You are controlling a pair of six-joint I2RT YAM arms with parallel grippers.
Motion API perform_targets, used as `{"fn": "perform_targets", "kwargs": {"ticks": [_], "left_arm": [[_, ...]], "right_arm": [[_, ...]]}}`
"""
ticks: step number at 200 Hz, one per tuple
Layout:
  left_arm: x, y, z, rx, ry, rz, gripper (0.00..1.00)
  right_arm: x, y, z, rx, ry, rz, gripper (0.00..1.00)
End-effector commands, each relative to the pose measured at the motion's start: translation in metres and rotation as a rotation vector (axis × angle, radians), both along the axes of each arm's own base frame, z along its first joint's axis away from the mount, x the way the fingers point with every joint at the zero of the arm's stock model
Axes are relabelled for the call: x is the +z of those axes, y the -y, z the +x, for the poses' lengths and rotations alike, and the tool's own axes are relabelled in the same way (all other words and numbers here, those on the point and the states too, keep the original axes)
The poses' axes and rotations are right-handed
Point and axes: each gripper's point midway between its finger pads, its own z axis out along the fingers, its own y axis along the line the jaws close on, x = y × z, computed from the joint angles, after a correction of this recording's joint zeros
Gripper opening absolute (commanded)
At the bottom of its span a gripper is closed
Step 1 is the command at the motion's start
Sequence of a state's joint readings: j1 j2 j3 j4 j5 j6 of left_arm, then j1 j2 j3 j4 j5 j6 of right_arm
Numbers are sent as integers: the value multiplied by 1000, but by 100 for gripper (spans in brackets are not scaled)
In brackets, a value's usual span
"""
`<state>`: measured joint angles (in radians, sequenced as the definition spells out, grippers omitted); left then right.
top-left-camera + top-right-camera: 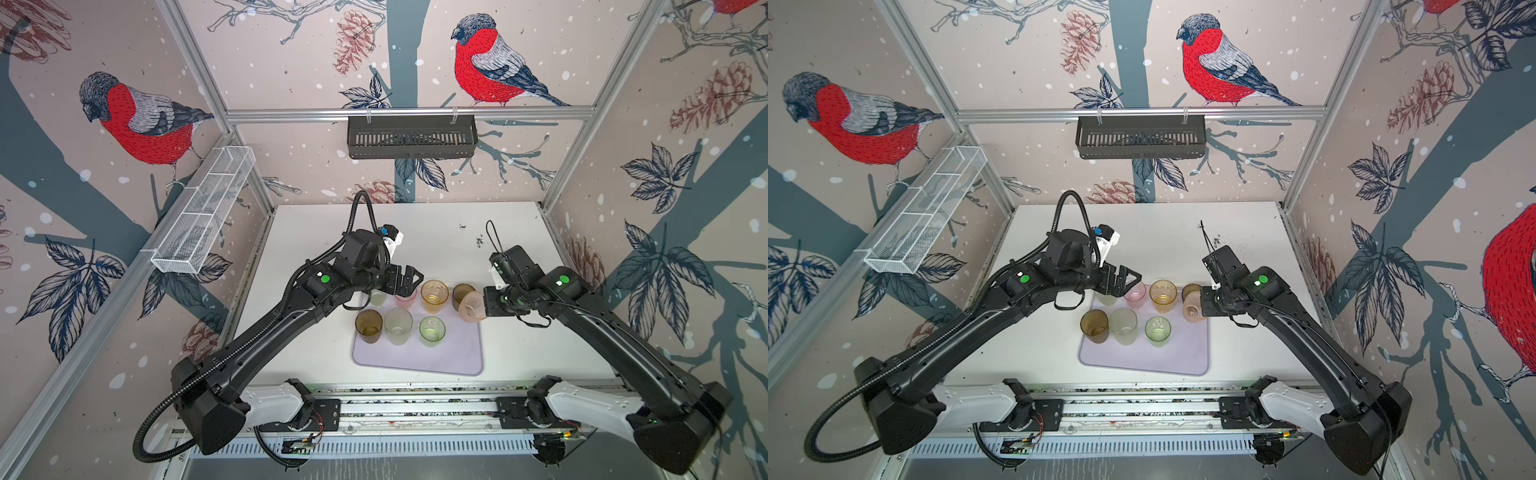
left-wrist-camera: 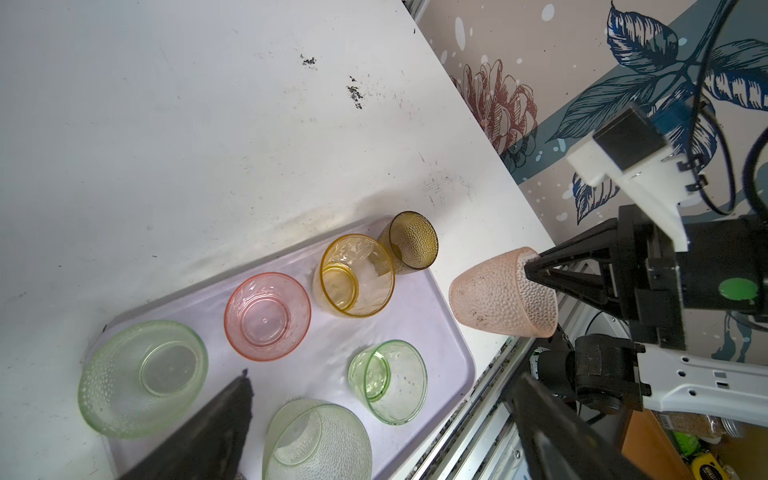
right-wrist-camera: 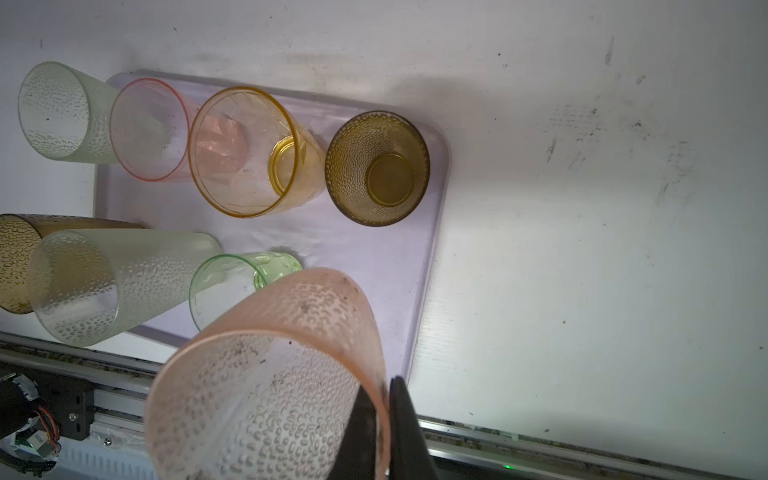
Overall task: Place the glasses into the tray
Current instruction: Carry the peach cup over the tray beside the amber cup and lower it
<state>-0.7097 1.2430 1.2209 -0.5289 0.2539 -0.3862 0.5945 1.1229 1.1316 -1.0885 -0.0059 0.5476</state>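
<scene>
**Q:** Where's everything sitting right now?

**A:** Your left gripper (image 1: 405, 280) hangs wide open and empty over the tray (image 1: 415, 357), back-left. Seven glasses (image 1: 398, 326) stand there in two rows. Your right gripper (image 2: 530, 266) is pinched on the rim of the peach glass (image 2: 498, 291), which is tipped sideways by the tray's right edge. The glass looks light, thin and bumpy, so that rim-wall pinch is probably the best hold.

pale green glass (image 1: 378, 298) prob half hidden behind left gripper (image 1: 409, 280), frosted glass (image 2: 318, 442) edge-cropped
</scene>
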Motion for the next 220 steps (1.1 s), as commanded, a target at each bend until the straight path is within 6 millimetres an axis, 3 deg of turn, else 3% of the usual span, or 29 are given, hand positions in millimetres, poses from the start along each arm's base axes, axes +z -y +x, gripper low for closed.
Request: {"fn": "perform_targets", "kwargs": {"ticks": [1,116,220], "left_arm": [[4,1,0,-6,23,-16,98],[3,-5,-3,10,28,-8,98],[-1,-10,-5,24,26,0,98]], "right_arm": [[-5,-5,-1,-3,-4,10,3],[-43,-10,-14,7,-45,-34,3],[-61,-11,-17,11,-44,-69,3]]}}
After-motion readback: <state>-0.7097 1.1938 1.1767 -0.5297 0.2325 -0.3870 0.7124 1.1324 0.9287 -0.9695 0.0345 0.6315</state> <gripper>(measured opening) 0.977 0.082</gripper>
